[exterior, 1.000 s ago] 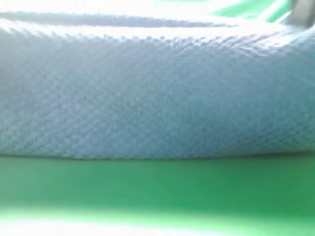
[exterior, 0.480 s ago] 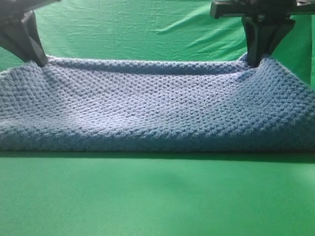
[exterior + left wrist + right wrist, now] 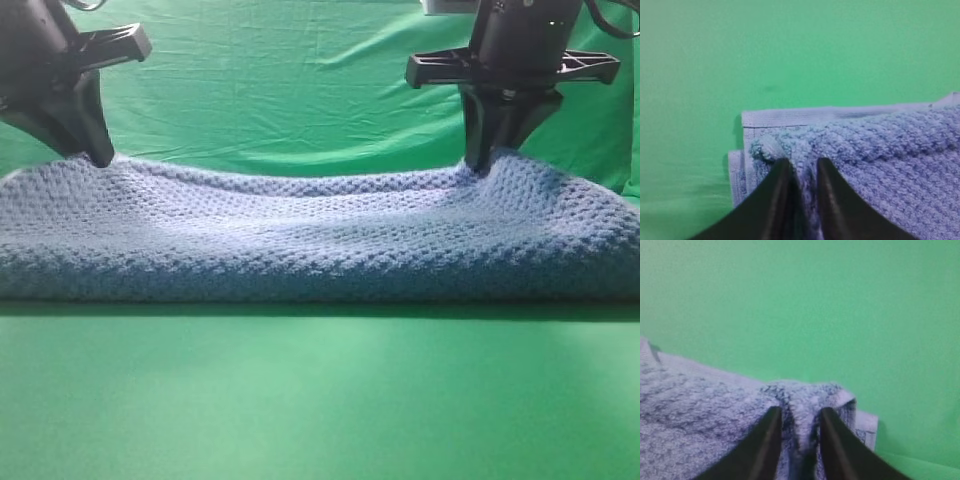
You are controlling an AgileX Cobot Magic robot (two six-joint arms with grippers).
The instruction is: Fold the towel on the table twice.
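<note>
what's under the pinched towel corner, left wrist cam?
A lower towel layer, its paler hem showing, on the green table. The rest of what's beneath the upper fold is covered.

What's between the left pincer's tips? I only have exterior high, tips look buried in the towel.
Observer: In the left wrist view, the left pincer has a pinch of the towel bunched between its fingers.
Operator: Right side?
Observer: Right wrist view shows the same: the right pincer has a ridge of cloth in its gap.
Operator: Layers under the left corner?
Observer: Pale hem edges of lower layers stick out beneath it, lying flat on the table.
</note>
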